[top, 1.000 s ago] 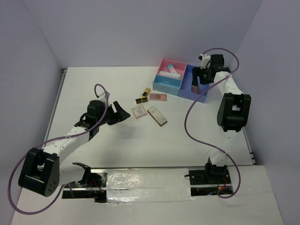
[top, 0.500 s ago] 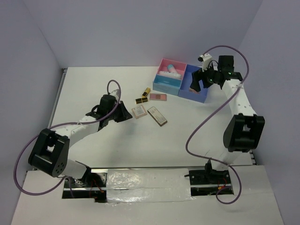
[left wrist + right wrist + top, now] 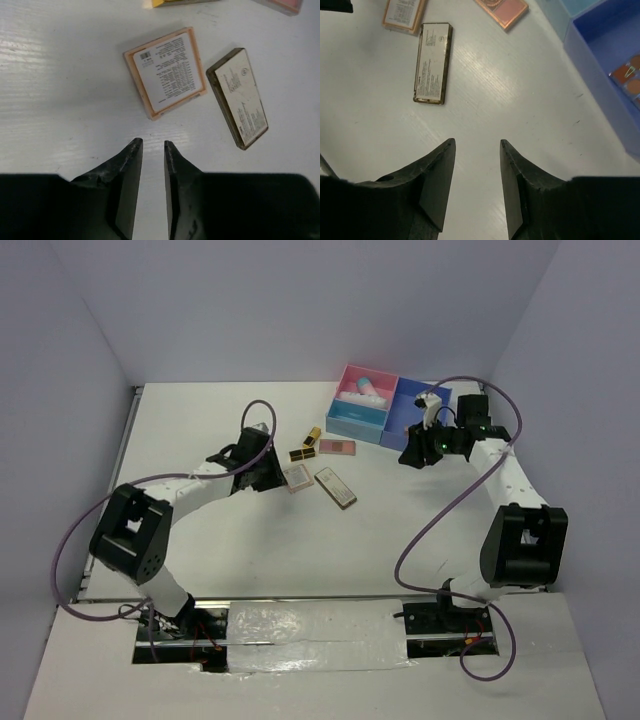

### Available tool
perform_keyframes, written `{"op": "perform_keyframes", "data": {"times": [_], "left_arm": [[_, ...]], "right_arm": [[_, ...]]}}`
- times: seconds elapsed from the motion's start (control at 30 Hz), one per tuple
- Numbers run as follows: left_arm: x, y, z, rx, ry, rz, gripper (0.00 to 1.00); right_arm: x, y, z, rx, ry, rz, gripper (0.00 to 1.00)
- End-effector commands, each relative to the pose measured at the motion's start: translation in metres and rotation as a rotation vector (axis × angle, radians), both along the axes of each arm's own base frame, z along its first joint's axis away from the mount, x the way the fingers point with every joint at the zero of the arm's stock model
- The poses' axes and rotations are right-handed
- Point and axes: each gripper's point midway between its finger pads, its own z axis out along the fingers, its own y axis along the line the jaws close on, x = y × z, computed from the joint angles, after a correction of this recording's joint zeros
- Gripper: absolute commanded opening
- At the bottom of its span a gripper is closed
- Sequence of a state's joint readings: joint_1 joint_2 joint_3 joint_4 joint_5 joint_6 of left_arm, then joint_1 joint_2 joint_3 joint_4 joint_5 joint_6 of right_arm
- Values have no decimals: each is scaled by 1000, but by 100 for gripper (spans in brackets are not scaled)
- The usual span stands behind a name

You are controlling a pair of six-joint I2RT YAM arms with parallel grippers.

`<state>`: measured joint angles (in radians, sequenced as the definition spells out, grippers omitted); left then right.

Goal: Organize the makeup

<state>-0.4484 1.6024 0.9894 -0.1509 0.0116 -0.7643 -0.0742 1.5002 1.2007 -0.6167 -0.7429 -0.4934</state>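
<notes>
Loose makeup lies mid-table: a pink-rimmed square palette, a long brown palette, a pink palette and two black-and-gold lipsticks. A white tube lies in the box's pink half. A reddish palette lies in the blue half. My left gripper hovers just short of the square palette, jaws a narrow gap apart and empty. My right gripper hangs open and empty over bare table, just in front of the blue half.
The pink-and-blue compartment box stands at the back right, its blue wall close to my right gripper. Purple cables loop off both arms. Grey walls close in the table on three sides.
The left arm has reached right up to the square palette and its jaws have narrowed. The right gripper has come away from over the blue compartment, down and left, jaws narrower, leaving a palette inside.
</notes>
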Motion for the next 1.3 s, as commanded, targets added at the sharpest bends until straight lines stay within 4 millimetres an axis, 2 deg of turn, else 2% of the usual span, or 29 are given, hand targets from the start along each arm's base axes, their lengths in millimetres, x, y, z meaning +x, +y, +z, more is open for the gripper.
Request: {"op": "perform_keyframes", "data": {"times": [0.0,0.07,0.1,0.13,0.2,0.3,0.33,0.37,0.53,0.67,0.7,1.03,1.27], "left_arm": [[5,5,-8,66,69,101,45],[7,3,-17,82,96,114,58],[10,-3,-13,78,96,115,71],[11,-6,-15,84,101,119,78],[15,-15,-17,97,117,112,84],[21,-20,-26,139,153,140,86],[21,-20,-36,160,177,148,87],[25,-24,-32,156,176,154,88],[30,-27,-45,198,213,174,90],[42,-29,-41,227,214,203,92],[42,-28,-46,243,227,212,92],[57,-34,-49,251,240,241,97],[60,-29,-58,304,262,267,97]], "right_arm": [[-1,4,16,27,-52,-40,49],[-3,4,15,27,-58,-58,52],[-6,4,10,35,-43,-68,52],[-6,3,9,35,-43,-81,53],[-7,4,8,46,-52,-98,55],[-7,6,5,68,-43,-107,56],[-6,7,6,72,-44,-105,56],[-6,7,6,73,-45,-106,56],[-4,6,4,72,-42,-108,57],[-4,8,0,81,-30,-107,57],[-4,8,-1,83,-28,-108,57],[-5,8,-7,89,-10,-114,57],[-5,8,-8,92,-8,-114,57]]}}
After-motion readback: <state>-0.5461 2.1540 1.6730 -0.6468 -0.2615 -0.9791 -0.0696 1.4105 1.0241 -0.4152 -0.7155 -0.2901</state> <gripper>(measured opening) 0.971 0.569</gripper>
